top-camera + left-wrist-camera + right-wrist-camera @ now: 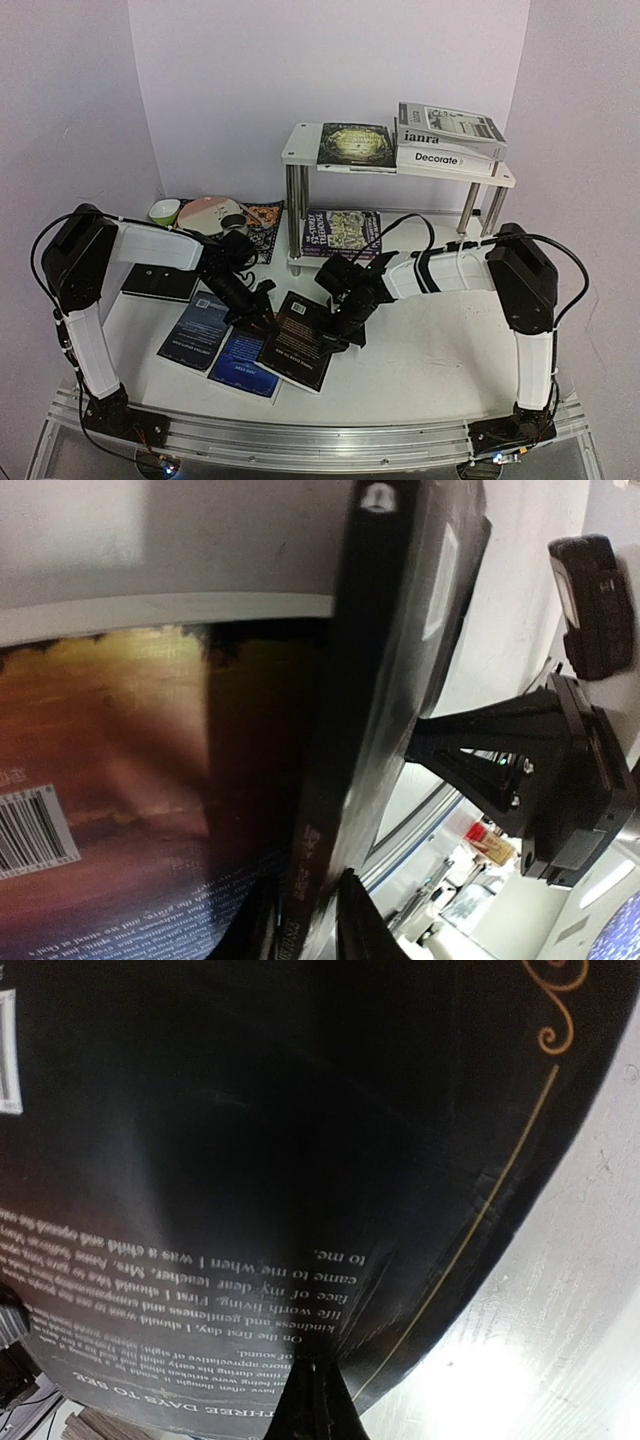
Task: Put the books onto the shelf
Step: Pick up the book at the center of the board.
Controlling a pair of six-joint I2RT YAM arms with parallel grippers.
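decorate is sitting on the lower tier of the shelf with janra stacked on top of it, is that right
Not quite. Decorate sits on the top tier of the shelf, not the lower one, with janra stacked on top of it. The top external view shows this.

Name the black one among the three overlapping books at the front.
The rightmost book of the fan; the middle book and left book are blue.
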